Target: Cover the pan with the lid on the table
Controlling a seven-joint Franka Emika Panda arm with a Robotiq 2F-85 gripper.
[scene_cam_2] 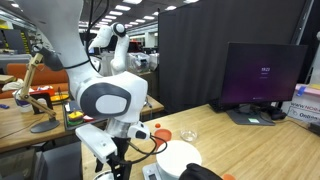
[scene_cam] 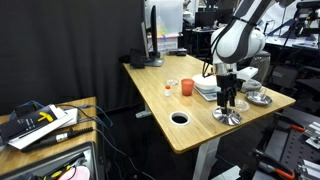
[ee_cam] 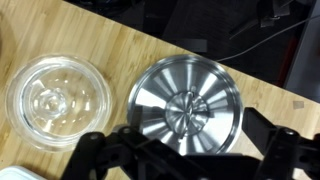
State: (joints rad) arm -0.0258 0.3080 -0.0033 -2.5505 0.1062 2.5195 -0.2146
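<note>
The lid [ee_cam: 185, 108] is a flat shiny silver disc with radial glints and a small centre knob. It lies on the wooden table near its edge and also shows in an exterior view [scene_cam: 227, 116]. My gripper [ee_cam: 190, 160] hangs just above it, open and empty, with one dark finger on each side. It shows above the lid in an exterior view [scene_cam: 229, 98] and at the bottom edge of the other exterior view [scene_cam_2: 118, 168]. I see a silvery metal pan in an exterior view.
A small clear glass-like round piece [ee_cam: 55, 100] lies beside the lid, also in an exterior view [scene_cam: 258, 98]. A white plate [scene_cam: 207, 90] [scene_cam_2: 180, 158], an orange cup [scene_cam: 186, 88] and a cable hole [scene_cam: 180, 118] are on the table. A monitor [scene_cam_2: 262, 82] stands behind.
</note>
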